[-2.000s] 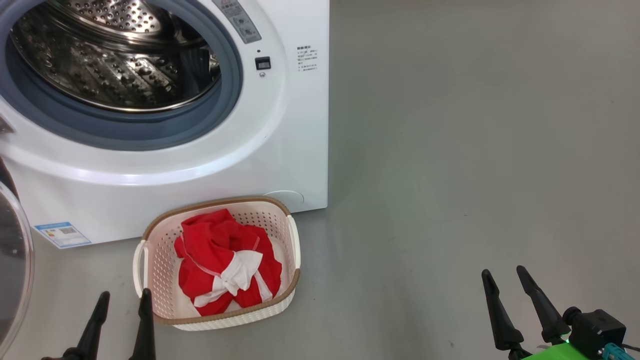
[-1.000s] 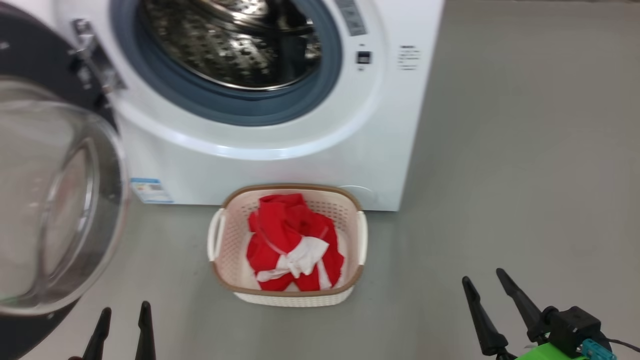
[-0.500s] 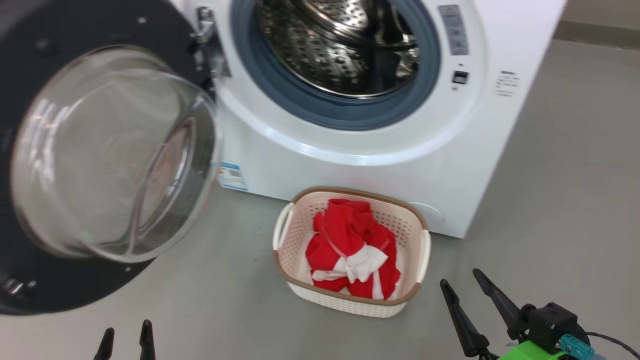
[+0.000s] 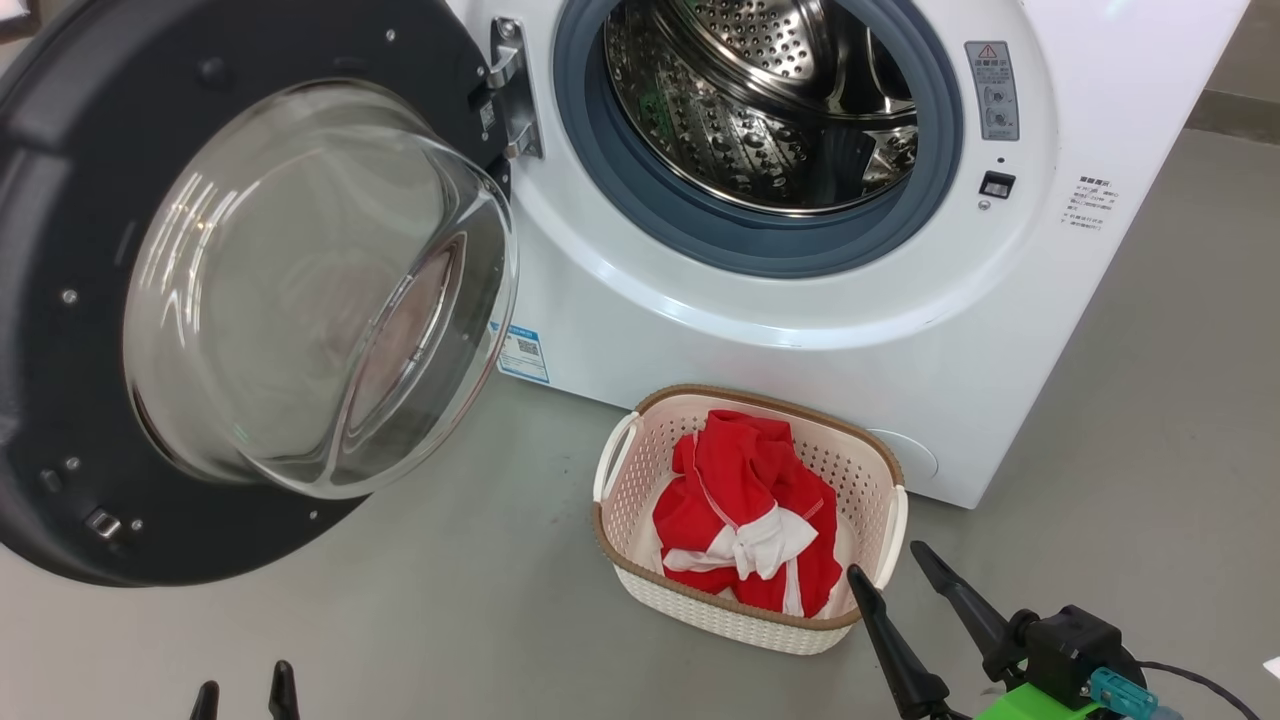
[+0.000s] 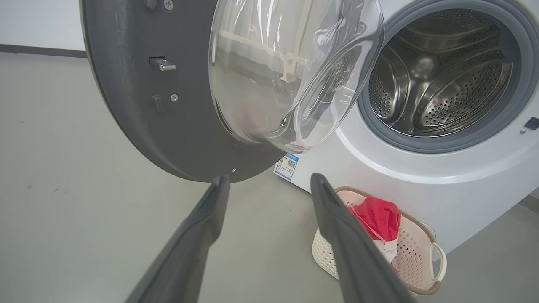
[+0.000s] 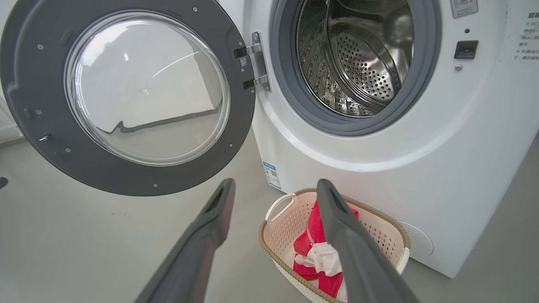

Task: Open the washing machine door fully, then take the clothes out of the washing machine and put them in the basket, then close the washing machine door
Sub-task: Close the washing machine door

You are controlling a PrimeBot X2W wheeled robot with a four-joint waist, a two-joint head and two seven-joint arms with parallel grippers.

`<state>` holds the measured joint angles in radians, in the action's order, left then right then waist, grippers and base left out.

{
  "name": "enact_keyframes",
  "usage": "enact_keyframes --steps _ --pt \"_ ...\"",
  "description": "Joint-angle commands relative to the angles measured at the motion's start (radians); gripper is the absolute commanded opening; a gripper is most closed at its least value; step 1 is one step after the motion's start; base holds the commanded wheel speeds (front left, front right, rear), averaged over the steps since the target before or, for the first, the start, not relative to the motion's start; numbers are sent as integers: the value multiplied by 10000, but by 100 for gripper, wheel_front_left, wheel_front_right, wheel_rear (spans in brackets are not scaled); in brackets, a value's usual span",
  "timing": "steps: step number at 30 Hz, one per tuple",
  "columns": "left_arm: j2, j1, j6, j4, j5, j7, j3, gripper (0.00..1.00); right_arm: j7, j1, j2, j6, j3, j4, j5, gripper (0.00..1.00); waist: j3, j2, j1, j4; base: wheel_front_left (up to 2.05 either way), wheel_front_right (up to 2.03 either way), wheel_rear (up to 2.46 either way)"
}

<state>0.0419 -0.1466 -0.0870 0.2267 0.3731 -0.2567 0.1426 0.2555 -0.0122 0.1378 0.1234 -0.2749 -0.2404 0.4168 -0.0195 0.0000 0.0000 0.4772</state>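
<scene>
The washing machine stands with its steel drum bare of fabric. Its washing machine door hangs wide open to the left on its hinge, glass bowl bulging toward me. On the floor against the machine's front sits the basket with the red and white clothes bunched inside. My right gripper is open, just right of the basket's near corner, holding nothing. My left gripper is open at the bottom edge, below the door. The left wrist view has the left gripper under the door. The right wrist view has the right gripper above the basket.
Grey floor lies open between the door and the basket and to the machine's right. A small blue label sits low on the machine's front. A dark skirting line marks the wall behind the door.
The head camera has swung left, so the whole picture has shifted right and the open door has come mostly into view. Basket, clothes and door stay put; both grippers remain open.
</scene>
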Motion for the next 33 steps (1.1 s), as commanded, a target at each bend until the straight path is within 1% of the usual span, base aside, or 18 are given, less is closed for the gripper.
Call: enact_keyframes --steps 1,9,10,11,12,13,17,22,24,27,28,33 --pt "84 70 114 -299 82 -51 336 100 63 394 45 73 -234 215 95 100 1 0 0 -4 0 0 0" --pt "84 153 120 -377 241 -51 238 100 63 368 47 73 -236 201 105 100 -5 0 0 -29 0 0 0" --pt "84 197 88 -366 328 -51 233 90 63 362 43 73 -230 204 93 100 -12 0 0 -32 0 0 0" --pt "84 254 45 -373 320 -51 214 41 63 356 39 73 -222 206 82 100 -20 0 0 -34 0 0 0" --pt "84 324 16 -424 333 -51 191 18 63 347 34 73 -210 207 73 100 -28 0 0 -34 0 0 0" --pt "84 401 -12 -496 371 -51 184 0 63 335 30 73 -198 206 64 100 -35 0 0 -33 0 0 0" --pt "84 864 -135 -1222 210 -51 511 0 63 244 -14 73 -100 209 34 100 -78 0 0 -47 0 0 0" --pt "93 1953 -317 -2816 -490 -51 1745 0 63 160 -62 73 55 241 -12 100 -205 0 0 -136 0 0 0" --pt "256 2531 -380 -3407 -731 -51 2216 0 63 161 -68 73 102 249 -34 100 -288 0 0 -187 0 0 0" --pt "773 3520 -423 -3908 -746 -51 2850 0 63 179 -88 73 184 257 -67 100 -411 0 0 -260 0 0 0" --pt "1035 3858 -428 -3923 -633 -51 2968 0 63 192 -95 73 207 258 -81 100 -448 0 0 -283 0 0 0" --pt "2672 5467 -434 -3442 -91 -51 3421 0 63 289 -130 73 282 267 -143 100 -672 0 0 -395 0 0 0"
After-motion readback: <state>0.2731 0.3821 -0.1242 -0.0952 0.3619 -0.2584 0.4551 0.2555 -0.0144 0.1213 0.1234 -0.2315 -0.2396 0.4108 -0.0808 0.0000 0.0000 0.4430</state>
